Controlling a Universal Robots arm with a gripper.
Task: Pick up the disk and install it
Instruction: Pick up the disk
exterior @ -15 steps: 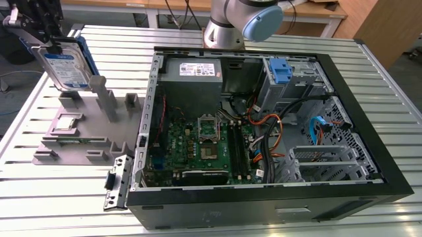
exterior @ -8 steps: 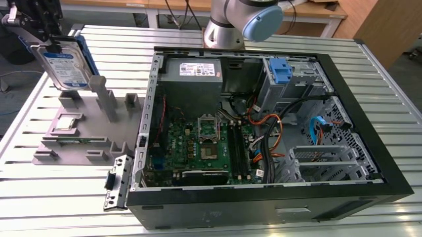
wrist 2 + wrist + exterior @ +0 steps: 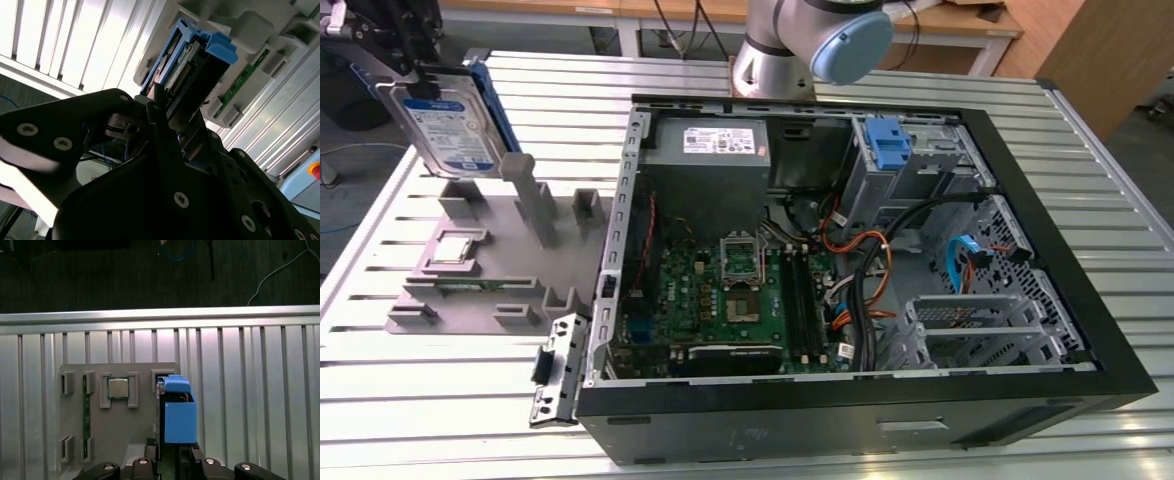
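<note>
One disk (image 3: pixel 450 128) stands upright over one grey holder (image 3: pixel 480 275); one gripper (image 3: pixel 418 82) points down, jaws clamped on the disk's top edge.

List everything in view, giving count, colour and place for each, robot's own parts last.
disk: one, silver with blue rails, held upright above the fixture, at the exterior view's left.
fixture: one, grey, on the table beside the case.
chip: one, silver, in a fixture pocket.
memory module: one, green, in a fixture slot.
computer case: one, black, open, on the table.
motherboard: one, green, inside the case.
table: one, silver, slatted, under everything.
arm: one, grey with a blue cap, behind the case.
gripper: one, black, shut on the disk.
</note>
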